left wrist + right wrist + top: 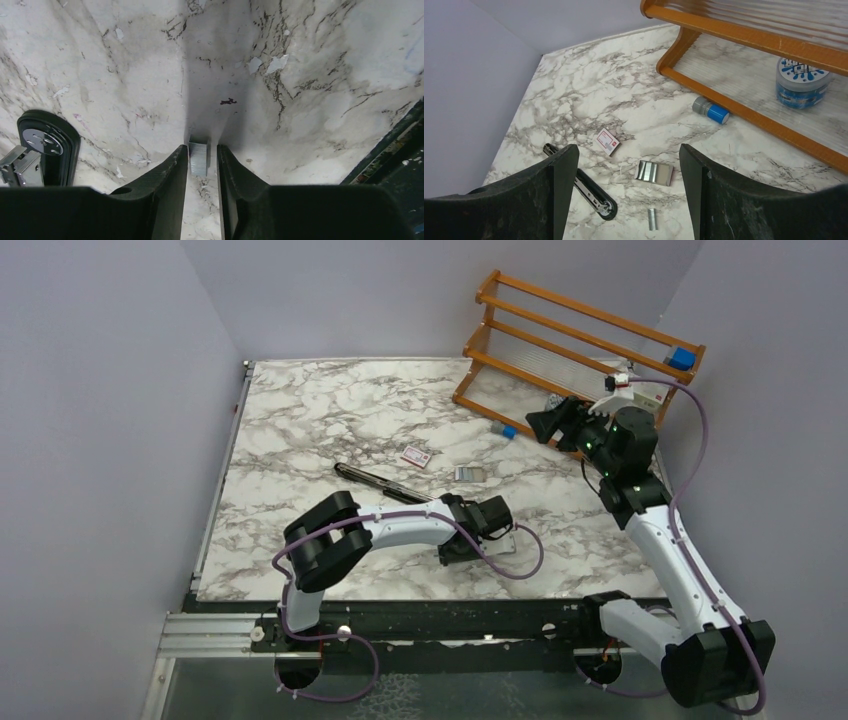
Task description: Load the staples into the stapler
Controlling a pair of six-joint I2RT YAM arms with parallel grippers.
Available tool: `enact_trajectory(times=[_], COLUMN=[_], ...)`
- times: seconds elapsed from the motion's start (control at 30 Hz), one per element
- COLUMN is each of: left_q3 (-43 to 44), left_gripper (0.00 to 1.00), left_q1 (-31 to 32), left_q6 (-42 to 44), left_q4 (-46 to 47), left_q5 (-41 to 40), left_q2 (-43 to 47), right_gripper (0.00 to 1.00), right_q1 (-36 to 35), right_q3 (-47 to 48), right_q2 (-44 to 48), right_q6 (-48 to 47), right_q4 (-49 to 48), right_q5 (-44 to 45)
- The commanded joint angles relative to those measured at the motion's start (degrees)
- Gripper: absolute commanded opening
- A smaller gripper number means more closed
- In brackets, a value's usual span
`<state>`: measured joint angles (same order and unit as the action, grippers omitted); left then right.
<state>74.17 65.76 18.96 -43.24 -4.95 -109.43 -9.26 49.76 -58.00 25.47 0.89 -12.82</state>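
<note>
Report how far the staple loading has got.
Done: slim black stapler lies opened, silver channel showing; silver staple block is out beside the pink-red box. In hand: left gripper lines up on a short staple strip, not clamped. Remaining: grip, slide in, close. The right gripper hangs open.

The tabletop [300, 420] was smooth and marble-patterned; the staple strip [199, 158], bright metal; the rack [744, 35], glossy varnished wood.

Three views: one overhead, two wrist-mounted.
We see the whole table [300, 420] from above; left wrist hugs its surface, right wrist looks on from afar; both catch the stapler [47, 145] lower left.
</note>
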Motion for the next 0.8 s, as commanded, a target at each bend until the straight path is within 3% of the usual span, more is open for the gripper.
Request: enact_trajectory(times=[0.0,0.27,0.5,0.63,0.77], left_q3=[2.3,6.1,4.4,0.8,-1.8], left_gripper=[0.32,0.38,0.40,0.40,0.40], left_q1=[0.1,-4.2,-19.4,-31.3,-44.1], left_q6=[-0.6,-2.0,-6.8,-13.2,-22.7], left_q4=[-1.5,0.4,12.9,18.7,23.1], left_q5=[3.0,3.6,10.4,14.7,20.0], left_q2=[1.3,7.6,22.7,27.0,27.2], right_gripper=[0.77,0.79,0.80,0.81,0.80], right_q1=[0.3,0.3,0.3,0.3,0.2], right_q3=[1.0,-1.0,-1.7,-0.7,4.4], right_q2=[1.5,7.9,10.3,7.4,-2.5], right_q6=[-0.1,-3.4,-7.1,-12.5,-18.6], right_q4=[-2.4,-5.4,-4.6,-3.7,1.2], right_q5=[3.4,9.0,12.4,3.9,-13.3])
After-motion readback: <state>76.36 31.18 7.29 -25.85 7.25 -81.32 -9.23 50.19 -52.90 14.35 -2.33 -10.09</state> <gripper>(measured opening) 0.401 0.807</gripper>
